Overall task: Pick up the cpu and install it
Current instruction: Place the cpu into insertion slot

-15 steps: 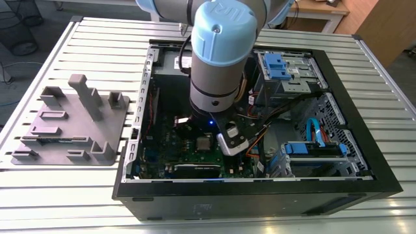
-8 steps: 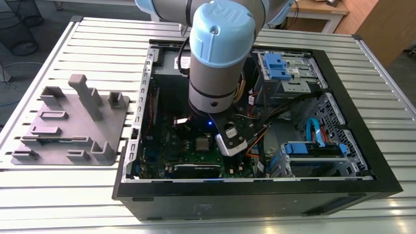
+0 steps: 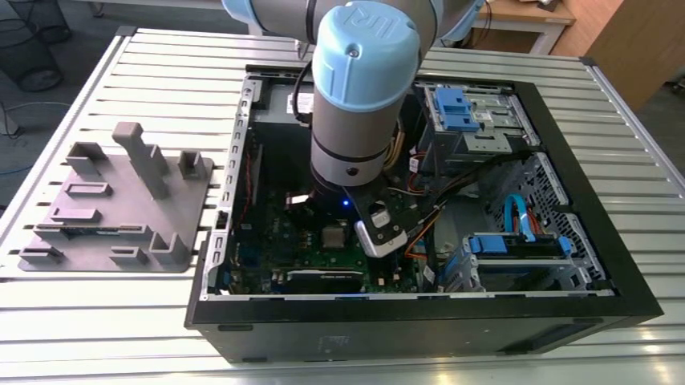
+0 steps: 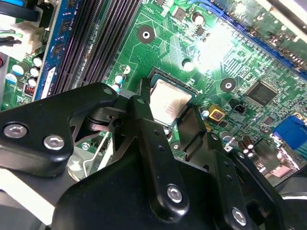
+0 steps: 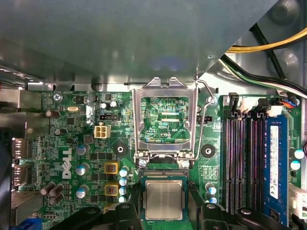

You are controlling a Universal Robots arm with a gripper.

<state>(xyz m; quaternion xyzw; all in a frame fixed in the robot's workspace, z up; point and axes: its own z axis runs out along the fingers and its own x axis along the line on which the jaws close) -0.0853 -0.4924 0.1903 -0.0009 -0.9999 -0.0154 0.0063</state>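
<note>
Bench: slatted metal table (image 3: 128, 72) carries your open case (image 3: 428, 325).
Claw: your gripper (image 5: 166, 211) stands spread, one finger either side of the cpu (image 4: 168, 100), not clamping it.
Cpu: flat in the socket on the board (image 5: 86, 139).
Beyond: lid (image 5: 139, 120) tipped up.

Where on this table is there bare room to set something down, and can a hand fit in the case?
Bare slats lie on the table in front of the grey holder block, and along the exterior view's right of the computer case. Inside the case it is crowded: the arm stands over the motherboard, with cables and drive cages beside it.
</note>
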